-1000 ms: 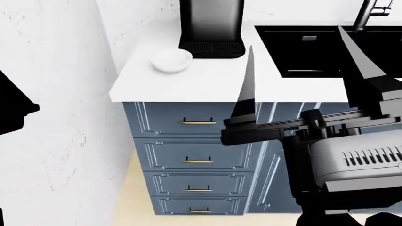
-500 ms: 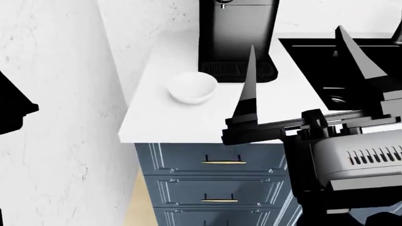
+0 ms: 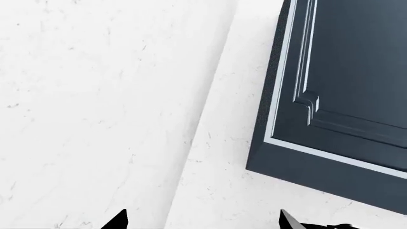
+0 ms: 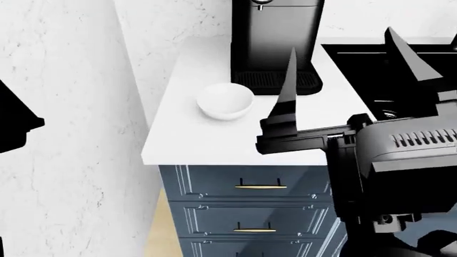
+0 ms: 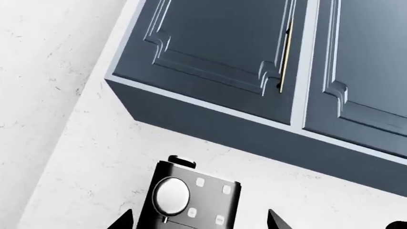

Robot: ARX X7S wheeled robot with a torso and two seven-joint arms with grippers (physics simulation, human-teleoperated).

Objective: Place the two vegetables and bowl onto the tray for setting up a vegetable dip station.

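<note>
White counter (image 4: 192, 139) carries the bowl (image 4: 225, 100) near its left edge, beside the black coffee machine (image 4: 277, 43); both sit slightly lower in the head view than a moment ago. Right gripper (image 4: 350, 59) hovers with fingers apart, as does the left gripper (image 3: 202, 220).

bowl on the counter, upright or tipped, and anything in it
Upright and empty: the bowl sits on the white counter with its round opening facing up, and only smooth white interior shows.

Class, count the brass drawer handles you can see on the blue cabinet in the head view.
2 fully visible: the top drawer handle under the counter edge, and the second handle directly below it. A sliver of a third may show at the bottom edge.
</note>
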